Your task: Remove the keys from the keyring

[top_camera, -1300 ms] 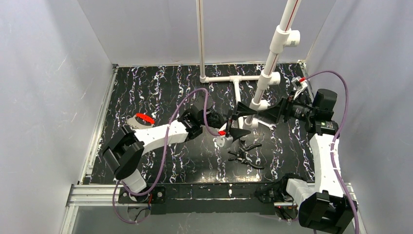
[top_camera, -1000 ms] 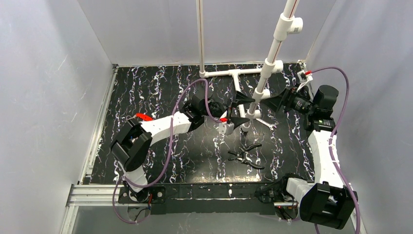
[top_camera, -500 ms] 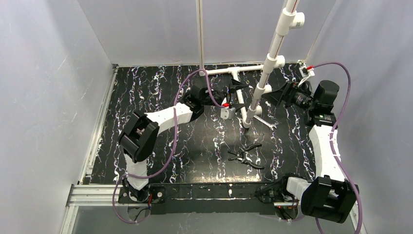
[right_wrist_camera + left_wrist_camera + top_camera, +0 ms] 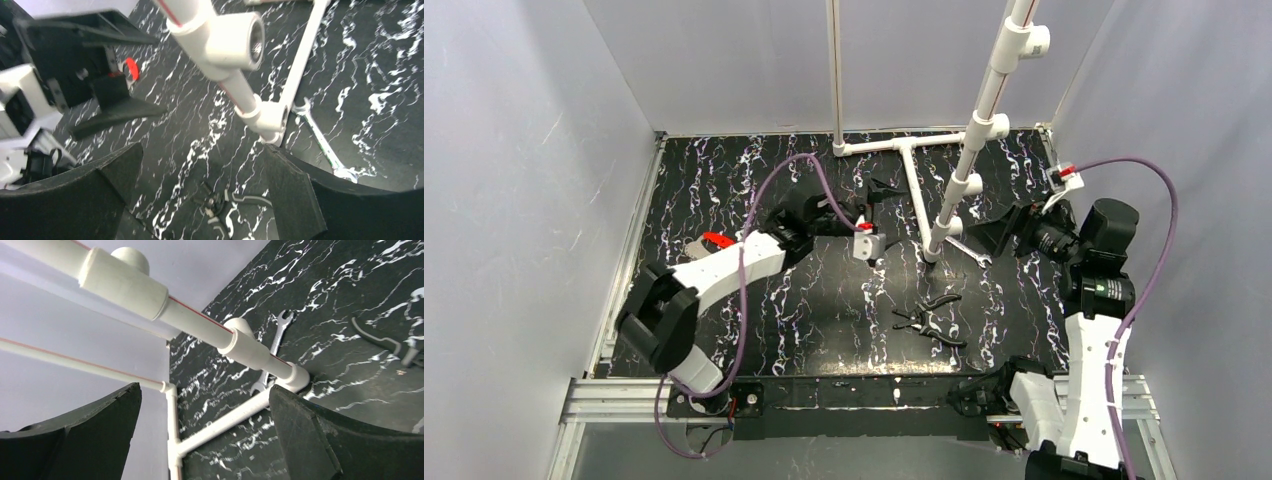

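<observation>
- The left gripper [image 4: 882,222] hovered above the middle of the black marbled table [image 4: 724,180], jaws spread wide and nothing between them.
- Its own wrist view confirmed it: both fingers [image 4: 95,430] sat far apart at the bottom corners, with only open space in the gap.
- Over on the other side, the right gripper [image 4: 989,228] also stood gaping and empty, and its wrist view showed only bare air between its fingers [image 4: 295,200].
- Between the two grippers rose the white pipe frame [image 4: 969,150], its slanted post planted on the table just in front of the right gripper.
- A silver wrench [image 4: 969,255] lay flat by the foot of that post, near the right gripper.
- The black-handled pliers [image 4: 929,322] lay on the table nearer the arm bases, apart from both grippers.
- And the keyring [image 4: 716,240]? The red loop lay on the table at the left, just beside the left arm's white forearm, well away from either gripper.
- A small pale-grey shape touched the loop on its left side, apparently the keys [image 4: 694,248]; it was too small to count them or to tell whether they were threaded on.
- Neither gripper touched the ring or the keys.
</observation>
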